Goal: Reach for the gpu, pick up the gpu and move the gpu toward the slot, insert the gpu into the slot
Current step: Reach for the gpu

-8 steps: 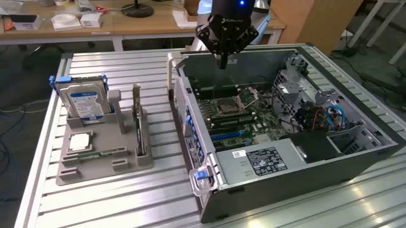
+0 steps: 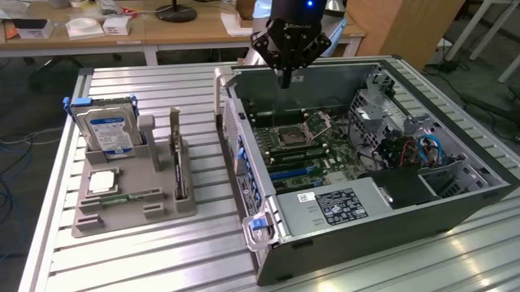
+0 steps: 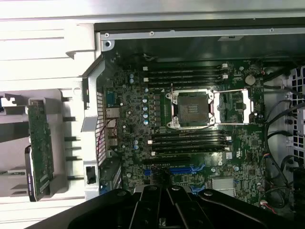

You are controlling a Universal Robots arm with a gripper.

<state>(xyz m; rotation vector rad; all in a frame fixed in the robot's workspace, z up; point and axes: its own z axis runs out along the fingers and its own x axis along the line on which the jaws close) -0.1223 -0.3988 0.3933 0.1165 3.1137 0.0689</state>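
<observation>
My gripper (image 2: 285,81) is closed and empty, hanging over the open computer case (image 2: 366,238), above the green motherboard (image 2: 329,159) and its slot (image 2: 291,174). The gpu (image 2: 176,152) stands upright in the grey holder (image 2: 130,212) on the worktop (image 2: 162,258), well apart toward the exterior view's left.

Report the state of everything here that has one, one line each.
computer case: on its side, side panel off.
gripper: shut, empty, above the computer case.
gpu: upright in the grey holder, not held.
slot: empty.
CPU socket: retention frame flipped open.
hard drive: upright in the grey holder.
</observation>
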